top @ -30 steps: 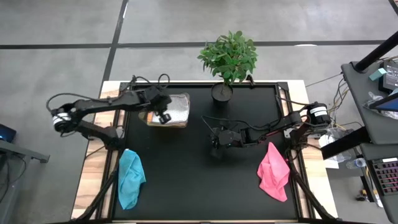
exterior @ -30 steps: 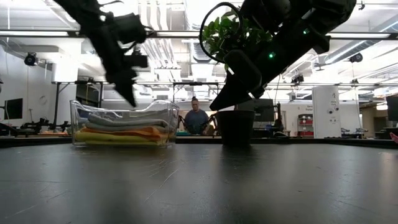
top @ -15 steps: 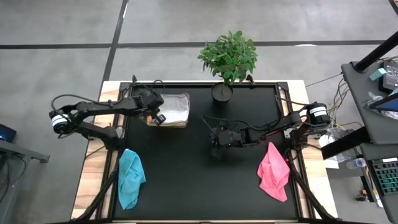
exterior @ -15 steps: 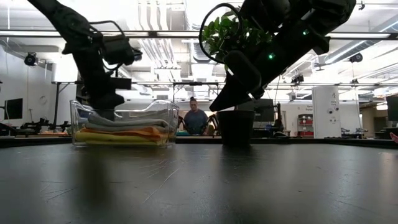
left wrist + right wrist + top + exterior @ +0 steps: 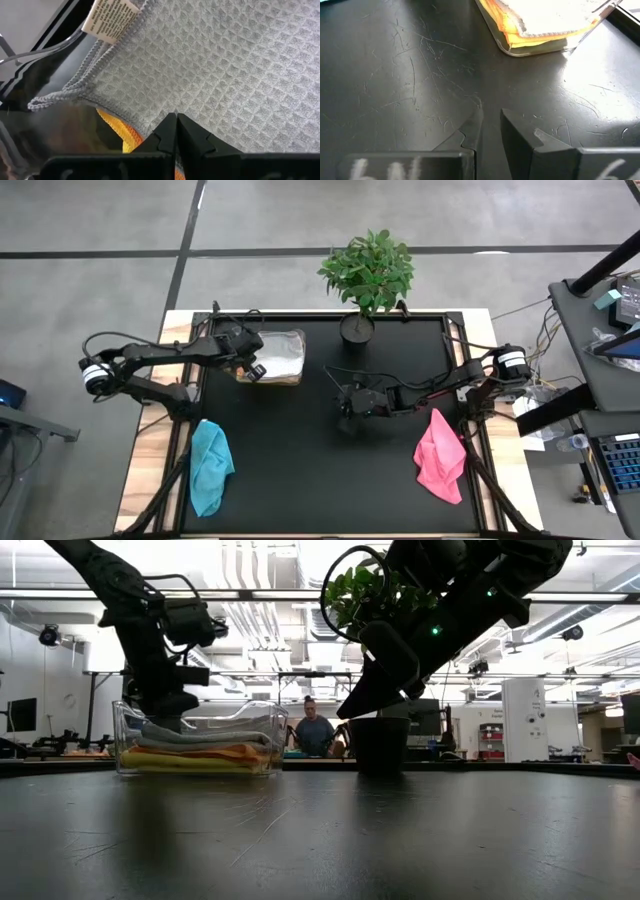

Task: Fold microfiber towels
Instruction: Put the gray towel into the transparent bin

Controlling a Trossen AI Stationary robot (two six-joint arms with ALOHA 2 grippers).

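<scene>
Left wrist: grey towel [image 5: 225,80], unreadable tag [image 5: 110,17]

Grey waffle-weave towel [image 5: 225,75], orange towel [image 5: 125,132], teal towel [image 5: 210,465], pink towel [image 5: 440,458]

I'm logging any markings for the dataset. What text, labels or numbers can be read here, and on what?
Care tag on the grey towel: printed lines, too blurred to read.
Pale marks on the right gripper body: too blurred to read.
Nothing else legible.
</scene>
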